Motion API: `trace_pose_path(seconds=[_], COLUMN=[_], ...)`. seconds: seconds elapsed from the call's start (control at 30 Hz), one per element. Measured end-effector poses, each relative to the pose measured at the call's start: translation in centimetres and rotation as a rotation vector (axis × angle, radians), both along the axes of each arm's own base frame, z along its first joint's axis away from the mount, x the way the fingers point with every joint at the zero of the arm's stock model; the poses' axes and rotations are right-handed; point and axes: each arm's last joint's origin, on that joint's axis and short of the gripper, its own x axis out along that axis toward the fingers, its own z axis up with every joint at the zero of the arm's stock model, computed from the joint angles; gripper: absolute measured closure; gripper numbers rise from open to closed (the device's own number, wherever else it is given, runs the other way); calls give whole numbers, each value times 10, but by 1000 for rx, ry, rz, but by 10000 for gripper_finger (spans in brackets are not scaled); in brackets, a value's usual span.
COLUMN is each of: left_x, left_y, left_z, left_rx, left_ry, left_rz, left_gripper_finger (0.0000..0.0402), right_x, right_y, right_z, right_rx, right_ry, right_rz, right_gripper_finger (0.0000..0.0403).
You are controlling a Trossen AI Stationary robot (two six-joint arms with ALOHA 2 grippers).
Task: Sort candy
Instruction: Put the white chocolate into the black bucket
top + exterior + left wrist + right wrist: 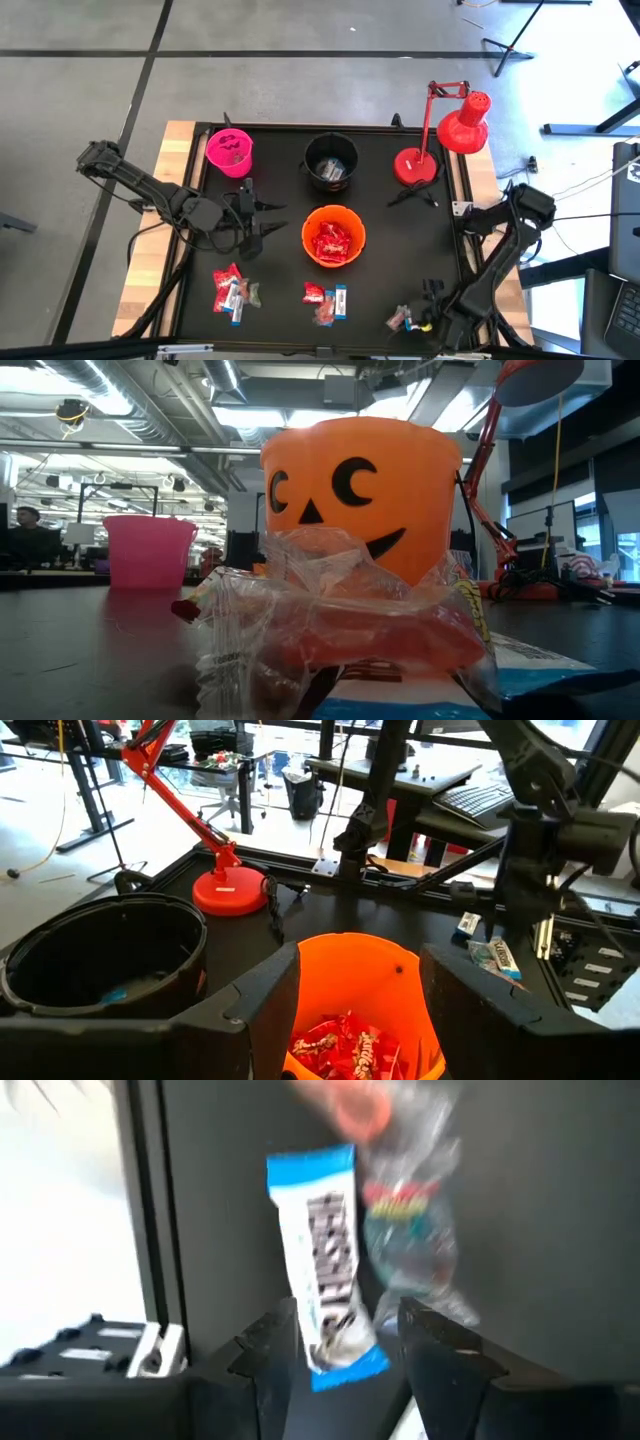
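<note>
The candy lies in three small heaps along the near edge: one on the left (pixel 232 290), one in the middle (pixel 325 300) and one on the right (pixel 400 318). More red packets (pixel 340 1050) fill the orange bucket (pixel 333 237). My left gripper (pixel 262 222) hovers open just left of that bucket, whose rim shows between its fingers (pixel 360 970). My right gripper (pixel 428 297) is open over the right heap. Its fingers (pixel 348 1318) stand on either side of the near end of a blue-and-white bar (pixel 320 1250), which lies flat beside a clear-wrapped sweet (pixel 410 1220).
A pink bucket (pixel 230 152) and a black bucket (pixel 331 162) stand along the far side, with a red desk lamp (pixel 440 140) at the far right. The black table's raised frame (pixel 140 1230) runs close beside the right heap. The low view is filled by wrappers (pixel 330 620) close in front of the orange bucket.
</note>
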Motion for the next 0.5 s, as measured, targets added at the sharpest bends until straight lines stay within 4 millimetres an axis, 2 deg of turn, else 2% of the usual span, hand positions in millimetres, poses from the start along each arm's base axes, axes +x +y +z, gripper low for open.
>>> trace_pose_path(seconds=[0.17, 0.5], left_x=[0, 0], left_y=[0, 0], left_z=[0, 0], left_rx=[0, -4], left_ry=[0, -1], left_rz=[0, 1], left_gripper_finger=[205, 205], right_x=[-7, -2], right_y=[7, 11], right_z=[-9, -19], right_rx=[-15, -30], right_ry=[32, -5], right_rz=[-3, -36], right_gripper_finger=[233, 233])
